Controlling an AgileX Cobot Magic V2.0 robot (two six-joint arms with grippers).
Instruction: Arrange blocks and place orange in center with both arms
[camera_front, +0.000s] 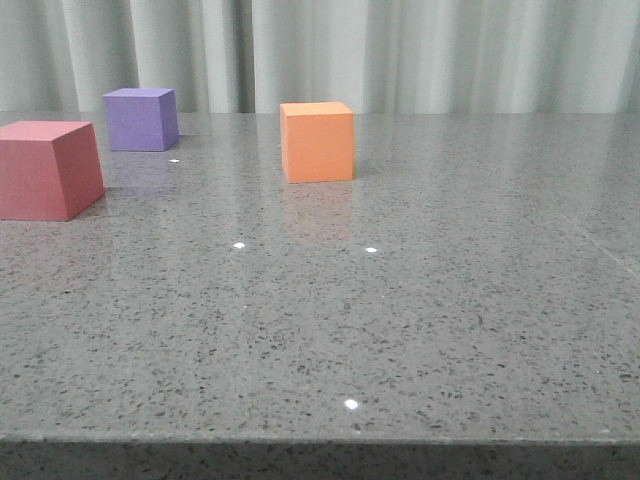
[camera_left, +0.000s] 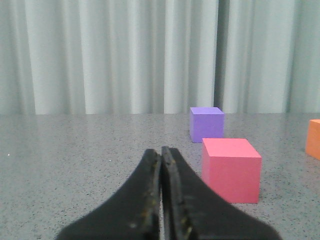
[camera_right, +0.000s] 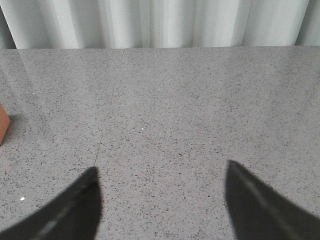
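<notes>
The orange cube (camera_front: 317, 141) stands on the grey table (camera_front: 400, 320), a little left of the middle and far back. The purple cube (camera_front: 141, 118) stands far back on the left. The red-pink cube (camera_front: 45, 168) stands at the left edge, nearer. No gripper shows in the front view. My left gripper (camera_left: 161, 152) is shut and empty; the red-pink cube (camera_left: 231, 169) and the purple cube (camera_left: 206, 124) lie ahead, apart from it, and the orange cube (camera_left: 314, 138) sits at the frame edge. My right gripper (camera_right: 160, 172) is open and empty over bare table; a sliver of the orange cube (camera_right: 3, 125) shows.
A pale pleated curtain (camera_front: 400, 50) hangs behind the table's far edge. The table's front edge (camera_front: 320, 440) runs along the bottom of the front view. A faint seam (camera_right: 107, 115) crosses the tabletop in the right wrist view.
</notes>
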